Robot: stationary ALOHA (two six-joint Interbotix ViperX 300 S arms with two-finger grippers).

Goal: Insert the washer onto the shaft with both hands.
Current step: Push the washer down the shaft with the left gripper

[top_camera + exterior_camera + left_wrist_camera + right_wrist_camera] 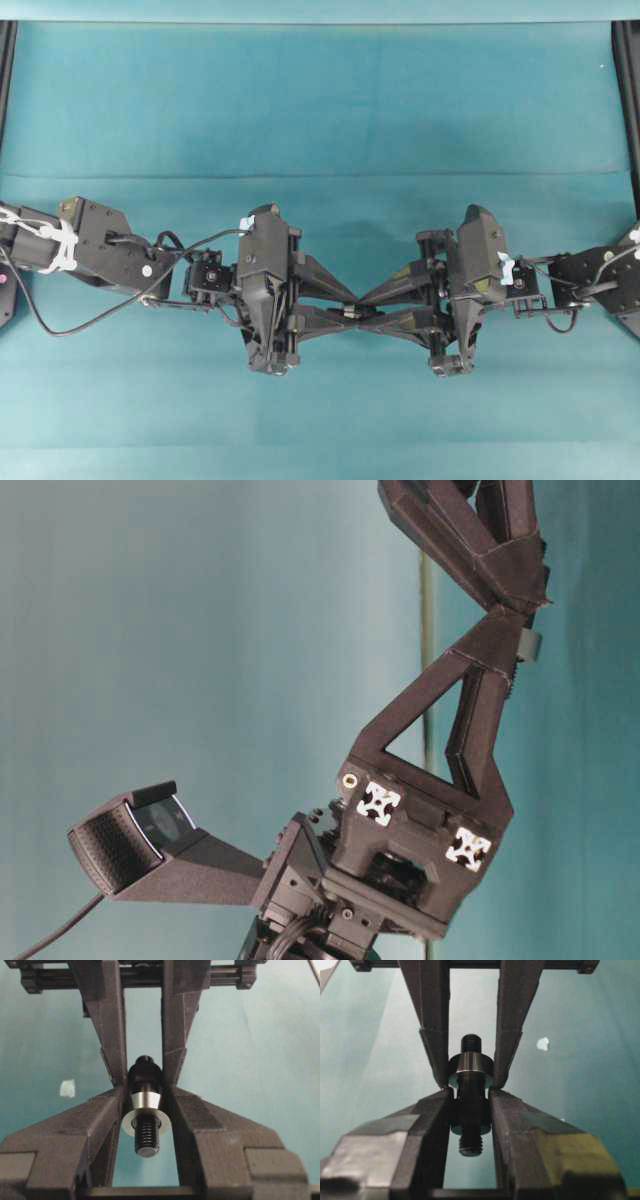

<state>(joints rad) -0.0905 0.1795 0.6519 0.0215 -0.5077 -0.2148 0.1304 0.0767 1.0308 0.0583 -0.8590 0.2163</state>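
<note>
Left gripper [352, 305]: overhead view, centre of frame, tips meeting the right gripper [362, 306] nose to nose over the blue table [300, 100]; small metal glint between them.
Table-level view: two grippers stacked at upper right; parts barely visible.
Left wrist view: bottom-frame fingers [100, 1120] pinch the washer [145, 1122] by its rim; the shaft [146, 1110] passes through its hole, threaded end toward camera.
Right wrist view: bottom-frame fingers [515, 1120] pressed onto the shaft's thick middle.
Progress: washer looks threaded on; seating and release remain, I judge.
Count: two grippers, one washer, one shaft, one white scrap [67, 1088].
</note>
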